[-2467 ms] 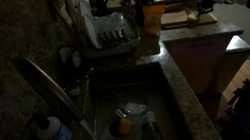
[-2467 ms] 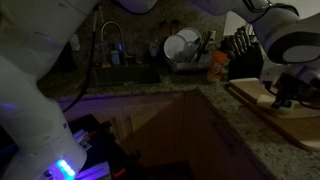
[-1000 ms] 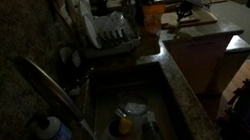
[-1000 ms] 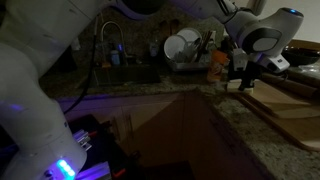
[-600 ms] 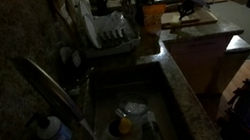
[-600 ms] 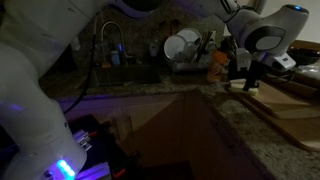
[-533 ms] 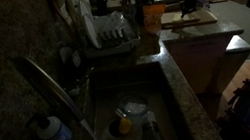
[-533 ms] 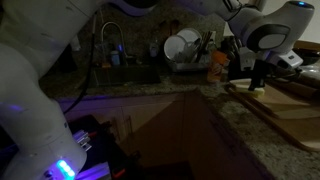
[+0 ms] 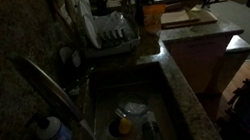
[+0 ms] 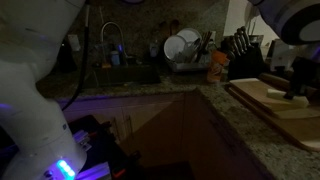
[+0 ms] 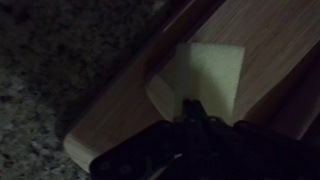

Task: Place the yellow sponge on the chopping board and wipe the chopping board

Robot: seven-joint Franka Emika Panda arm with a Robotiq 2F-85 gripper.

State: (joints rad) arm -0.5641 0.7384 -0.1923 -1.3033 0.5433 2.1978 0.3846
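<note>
Just above the chopping board [image 11: 255, 35], close to its edge, we see the yellow sponge [image 11: 205, 75] held by the gripper, a pale block against tan wood. The wrist view gives us this; it also shows the dark speckled countertop [image 11: 55, 60] beside the board. The gripper [image 11: 190, 108] comes in from the bottom of that view as a dark mass, its tip right at the sponge's near edge. Its fingers pinch the sponge.

In an exterior view the board [image 10: 262, 95] sits at the counter's end, and the gripper [image 10: 298, 97] hangs down over it, with the sponge [image 10: 279, 96] a faint light patch in its fingers. That view also gives us the knife block [image 10: 240, 50] and an orange lump [image 10: 217, 65] behind the board.

In an exterior view we look along the sink [image 9: 177, 107] and dish rack [image 9: 109, 32] to the board [image 9: 183, 17] beyond. A black-capped bottle [image 9: 49, 133] stands by the faucet [image 9: 52, 87]; its label is too dark for us to read.
</note>
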